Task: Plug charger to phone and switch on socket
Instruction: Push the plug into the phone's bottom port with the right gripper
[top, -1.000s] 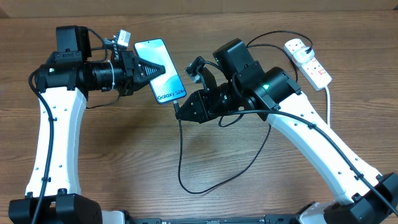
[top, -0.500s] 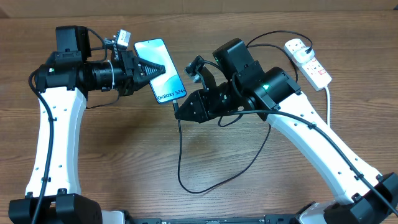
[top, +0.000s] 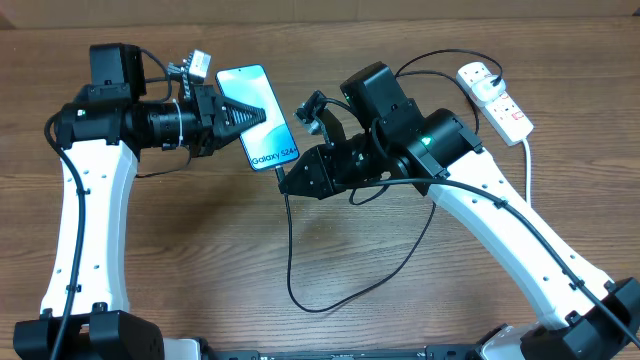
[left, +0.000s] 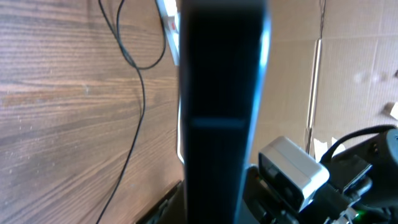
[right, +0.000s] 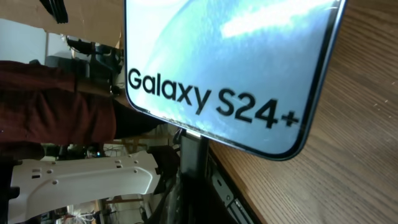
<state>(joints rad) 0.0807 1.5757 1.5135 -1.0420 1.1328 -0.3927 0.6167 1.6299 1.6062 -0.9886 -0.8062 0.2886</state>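
The phone is held off the table, its light blue screen facing up with "Galaxy S24+" near its lower end. My left gripper is shut on it from the left. In the left wrist view only the phone's dark edge shows. My right gripper is shut on the charger's connector just below the phone's lower end. In the right wrist view the black connector rises to the phone's bottom edge; whether it is inserted is hidden. The charger cable loops down and back toward the socket.
The white socket lies at the far right back of the wooden table, its thick white cord trailing toward the front. Cardboard walls stand behind the table. The black cable loop crosses the table's middle.
My right gripper has crept slightly left toward the phone's lower end. The left arm and phone have hardly moved.
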